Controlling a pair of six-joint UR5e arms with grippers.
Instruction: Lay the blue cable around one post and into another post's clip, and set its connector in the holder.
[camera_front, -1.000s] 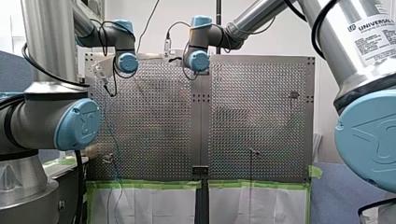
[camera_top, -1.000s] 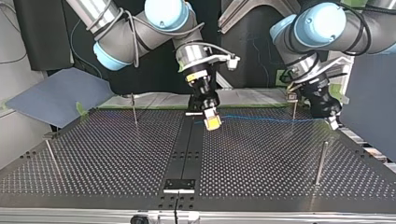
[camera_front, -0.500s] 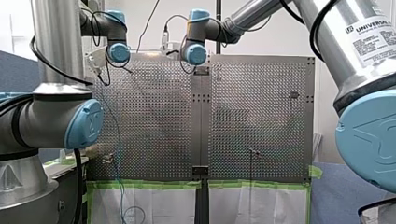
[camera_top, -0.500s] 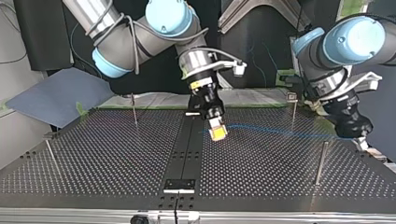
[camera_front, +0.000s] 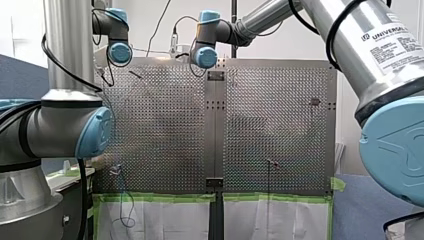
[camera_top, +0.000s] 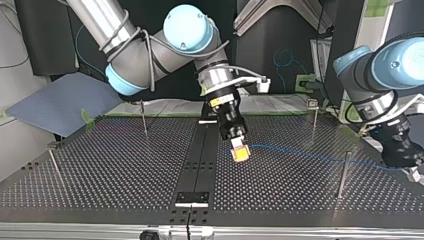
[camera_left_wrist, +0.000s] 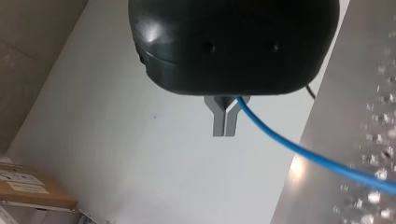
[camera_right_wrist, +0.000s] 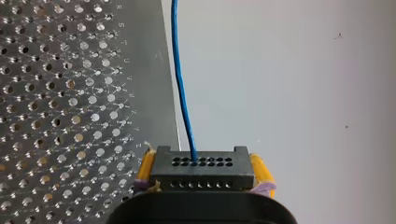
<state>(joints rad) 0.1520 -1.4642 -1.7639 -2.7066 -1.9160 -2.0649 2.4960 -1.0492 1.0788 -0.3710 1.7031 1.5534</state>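
Observation:
In the top view my right gripper (camera_top: 240, 154), with yellow pads, hangs over the board just right of its middle strip. In the right wrist view my right gripper (camera_right_wrist: 201, 171) is shut on a black connector (camera_right_wrist: 201, 161), from which the blue cable (camera_right_wrist: 180, 84) runs straight ahead. The blue cable (camera_top: 310, 152) stretches across the board to my left gripper (camera_top: 411, 171) at the top view's right edge. My left gripper (camera_left_wrist: 224, 126) has its metal fingers shut, with the blue cable (camera_left_wrist: 299, 149) coming out from between them near their base. A black holder (camera_top: 191, 198) sits at the top view's near edge.
Thin posts stand on the perforated board (camera_top: 100, 170): one with a clip on top (camera_top: 313, 105), one close to my left gripper (camera_top: 342, 175), two at the top view's left (camera_top: 143, 117) (camera_top: 55, 167). Slack cable (camera_front: 121, 200) hangs over the taped edge.
Both grippers have moved toward the top view's camera, carrying the cable with them. My left gripper has also gone further to that view's right, past the nearer post.

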